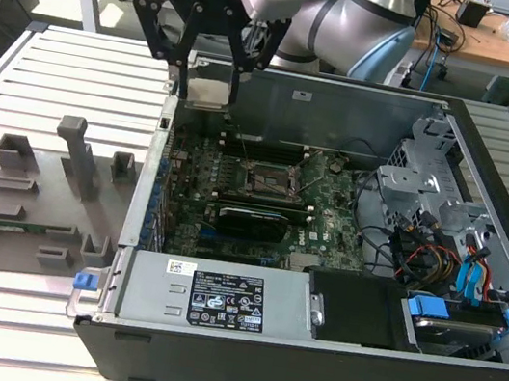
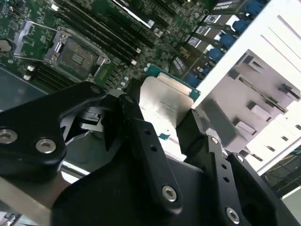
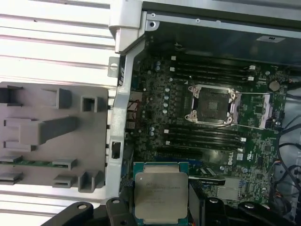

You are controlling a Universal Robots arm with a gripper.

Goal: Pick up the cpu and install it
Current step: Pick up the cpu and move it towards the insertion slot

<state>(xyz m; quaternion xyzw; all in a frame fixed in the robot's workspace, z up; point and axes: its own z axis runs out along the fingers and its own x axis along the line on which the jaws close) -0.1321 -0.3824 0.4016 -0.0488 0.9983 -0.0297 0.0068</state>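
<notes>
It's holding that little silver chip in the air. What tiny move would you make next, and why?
Probably carry the gripper sideways at this height until the cpu hangs over the socket. The fingers clamp the chip, but it hangs well off to the side of the socket, whose frame stands open with a bare centre.

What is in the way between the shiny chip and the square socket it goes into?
Nothing visible. The gripper holds the cpu in the air above the open case, and the socket lies uncovered, its middle bare.
</notes>
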